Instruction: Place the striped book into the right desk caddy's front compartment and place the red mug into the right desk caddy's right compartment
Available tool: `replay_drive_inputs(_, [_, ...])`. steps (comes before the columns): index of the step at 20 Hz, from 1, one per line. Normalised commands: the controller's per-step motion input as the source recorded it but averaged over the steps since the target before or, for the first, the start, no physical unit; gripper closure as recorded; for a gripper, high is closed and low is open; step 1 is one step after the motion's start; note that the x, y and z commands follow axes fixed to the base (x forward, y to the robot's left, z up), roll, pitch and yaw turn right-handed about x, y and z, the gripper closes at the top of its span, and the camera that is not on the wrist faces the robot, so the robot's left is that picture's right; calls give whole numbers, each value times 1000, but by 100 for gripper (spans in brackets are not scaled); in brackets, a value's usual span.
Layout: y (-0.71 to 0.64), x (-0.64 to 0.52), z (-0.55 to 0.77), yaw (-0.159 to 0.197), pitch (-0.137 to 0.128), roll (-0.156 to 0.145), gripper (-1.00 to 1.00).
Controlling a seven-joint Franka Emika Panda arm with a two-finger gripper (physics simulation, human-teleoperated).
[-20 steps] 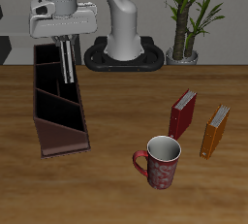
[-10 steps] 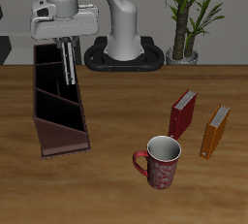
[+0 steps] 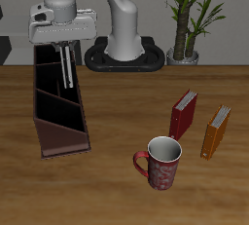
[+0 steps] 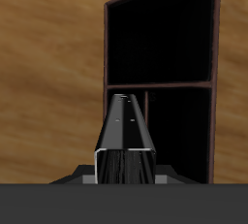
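Note:
My gripper (image 3: 64, 48) is shut on the striped book (image 3: 65, 68), a thin grey and black slab hanging upright above the right desk caddy (image 3: 58, 122). The book's lower edge hangs over the caddy's rear sections. In the wrist view the book's edge (image 4: 126, 136) points down at the caddy's dark compartments (image 4: 165, 44). The right compartment (image 3: 47, 73) is the square section at the caddy's far end. The red mug (image 3: 160, 163) stands upright near the table's front edge, well away from the caddy.
A plain red book (image 3: 183, 115) and an orange book (image 3: 216, 131) stand upright behind the mug. The robot base (image 3: 126, 54) and a potted plant (image 3: 190, 19) are at the table's back.
My gripper with the striped book has shifted slightly lower toward the caddy. The mug and the other books have not moved.

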Motion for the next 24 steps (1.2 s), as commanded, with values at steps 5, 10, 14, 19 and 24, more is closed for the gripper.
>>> replay_drive_inputs(5, [31,5,-67,-28,12,-1,100])
replay_drive_inputs(10, [-88,37,-160,-18,29,-14,100])
replay_drive_inputs(14, [-4,18,-106,-23,25,-8,100])
replay_drive_inputs(19, [-56,26,-137,-17,32,-14,100])
replay_drive_inputs(24, [-54,52,-119,-15,27,-15,100])
